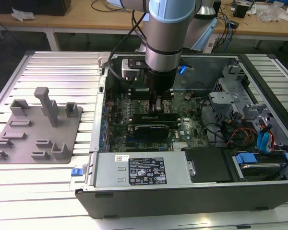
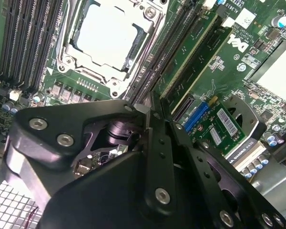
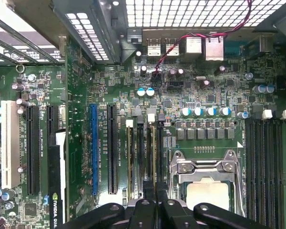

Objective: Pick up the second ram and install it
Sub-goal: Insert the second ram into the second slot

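Here the arm reaches straight down into the open computer case (image 1: 134, 201), which fills the middle and the exterior view's right of the frame. The gripper (image 1: 156, 108) sits low over the motherboard (image 1: 120, 108), just above the memory slots beside the CPU socket.

In both wrist views the gripper (image 2: 151, 112) (image 3: 156, 191) has its fingers drawn almost together, leaving a thin slit. In the first wrist view the second ram (image 3: 155, 152) stands edge-on in a slot beside the CPU socket (image 3: 205, 167), and its narrow top edge runs into that slit, so the claw looks pinched on the stick. Another slim stick (image 3: 133, 157) stands in a neighbouring slot.

In the second wrist view the CPU socket (image 2: 105, 36) lies beyond the fingertips.

A grey fixture plate (image 1: 36, 129) rests on the table (image 1: 53, 72) at the exterior view's left, well apart from the case.
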Robot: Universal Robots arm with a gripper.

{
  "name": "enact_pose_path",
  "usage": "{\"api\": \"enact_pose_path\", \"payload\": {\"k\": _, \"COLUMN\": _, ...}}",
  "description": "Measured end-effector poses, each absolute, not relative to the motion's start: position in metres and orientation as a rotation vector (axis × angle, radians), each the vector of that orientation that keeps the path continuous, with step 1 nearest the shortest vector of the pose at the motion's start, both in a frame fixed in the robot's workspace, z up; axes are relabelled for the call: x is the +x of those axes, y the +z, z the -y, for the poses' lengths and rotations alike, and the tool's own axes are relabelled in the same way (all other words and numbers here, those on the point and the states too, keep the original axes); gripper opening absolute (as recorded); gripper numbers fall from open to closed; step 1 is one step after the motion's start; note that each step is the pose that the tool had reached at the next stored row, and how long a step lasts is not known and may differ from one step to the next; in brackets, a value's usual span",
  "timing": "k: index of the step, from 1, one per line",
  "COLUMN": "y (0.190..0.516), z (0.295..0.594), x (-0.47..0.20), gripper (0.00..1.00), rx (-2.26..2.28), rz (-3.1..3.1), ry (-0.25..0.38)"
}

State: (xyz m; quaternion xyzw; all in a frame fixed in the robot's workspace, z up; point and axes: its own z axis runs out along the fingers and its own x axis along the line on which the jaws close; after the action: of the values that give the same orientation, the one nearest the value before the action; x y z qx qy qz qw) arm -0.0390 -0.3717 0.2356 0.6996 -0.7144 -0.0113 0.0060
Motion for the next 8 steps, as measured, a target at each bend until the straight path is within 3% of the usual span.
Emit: {"api": "enact_pose_path", "payload": {"k": 8, "y": 0.2320, "z": 0.3714, "x": -0.0390, "gripper": 0.09, "rx": 2.190, "rz": 2.236, "ry": -0.036}}
